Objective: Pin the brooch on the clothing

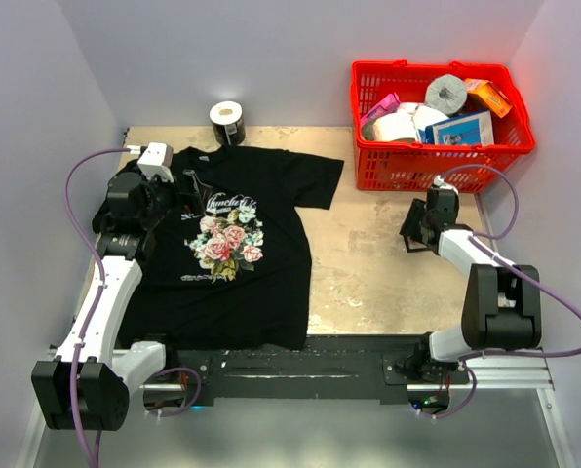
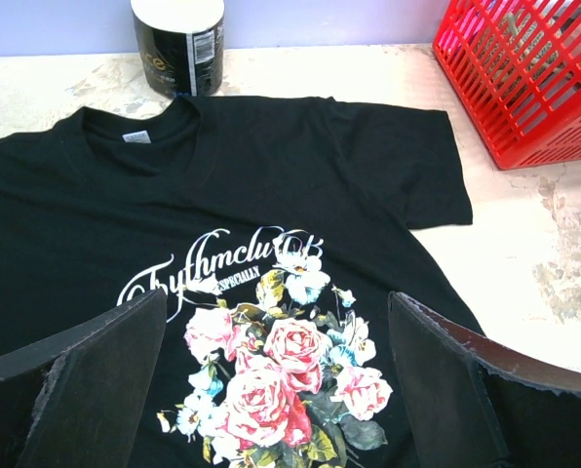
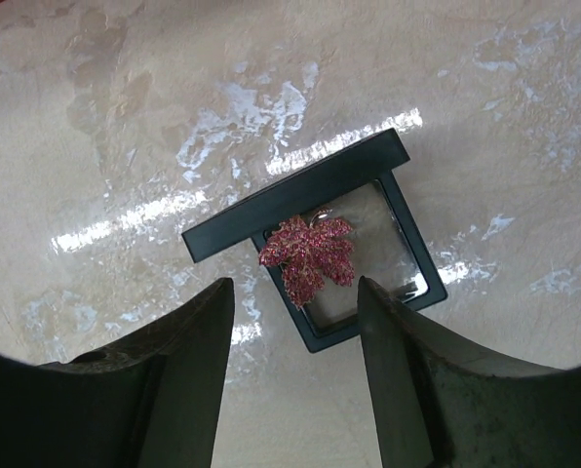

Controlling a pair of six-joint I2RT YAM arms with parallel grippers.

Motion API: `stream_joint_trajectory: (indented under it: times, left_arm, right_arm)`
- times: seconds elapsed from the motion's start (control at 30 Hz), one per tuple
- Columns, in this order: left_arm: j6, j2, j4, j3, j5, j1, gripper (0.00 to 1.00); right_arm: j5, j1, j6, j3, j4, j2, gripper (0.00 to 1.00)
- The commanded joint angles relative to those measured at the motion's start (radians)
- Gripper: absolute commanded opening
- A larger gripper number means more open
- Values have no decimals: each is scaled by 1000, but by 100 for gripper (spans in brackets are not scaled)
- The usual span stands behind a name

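Brooch [image 3: 307, 258]: small pinkish-red, glittering, leaf-shaped pin. It's lying on the clear face of a case on the right side of the table, well apart from the shirt.
Case [image 3: 300, 200]: small black square frame with a clear pane and a black bar along its far edge. It sits flat on the table with the brooch on top, one leaf tip over the black rim.
Right pincer [image 3: 295, 290]: poised right above the case, dark fingers [image 3: 188, 341] partly open, one on each side of the brooch. It touches nothing and grips nothing.
Table [image 1: 368, 273]: worn beige top, scuffed and shiny in patches around the case.
T-shirt [image 1: 242, 292]: black short-sleeved tee spread flat on the left half of the table, collar at the far end. It has a printed bouquet of pink roses and white script on the chest, and its right sleeve reaches toward the basket.
Left pincer [image 2: 276, 317]: hanging over the shirt's left shoulder area, looking across the rose print. Its fingers are parted wide and nothing is between them.
Basket [image 1: 437, 161]: red plastic lattice basket at the far right corner, stuffed with a paper roll and small boxes.
Roll [image 1: 227, 122]: black-wrapped cylinder with a white top, standing upright just beyond the collar at the far edge.
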Motion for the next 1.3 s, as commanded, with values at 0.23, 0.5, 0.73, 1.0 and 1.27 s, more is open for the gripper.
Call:
stream_joint_trajectory:
  times: [0.23,0.5,0.73,1.0,1.27]
  left_arm:
    - [2,5,48,-2,20,-2,99]
    - [0,8,46,-2,19,-2,99]
    - [0,18,45,-1,14,-2,99]
    - [0,22,43,-1,13,-2,99]
    - [2,18,42,-1,13,-2,99]
  right_arm:
    - [12,0,-26,48,62,62,58]
    - [38,0,-20,35,82,88,59]
    - [58,0,-16,43,79,116,58]
    - [72,1,-18,57,67,145,56]
    - [63,1,-15,55,64,133,38]
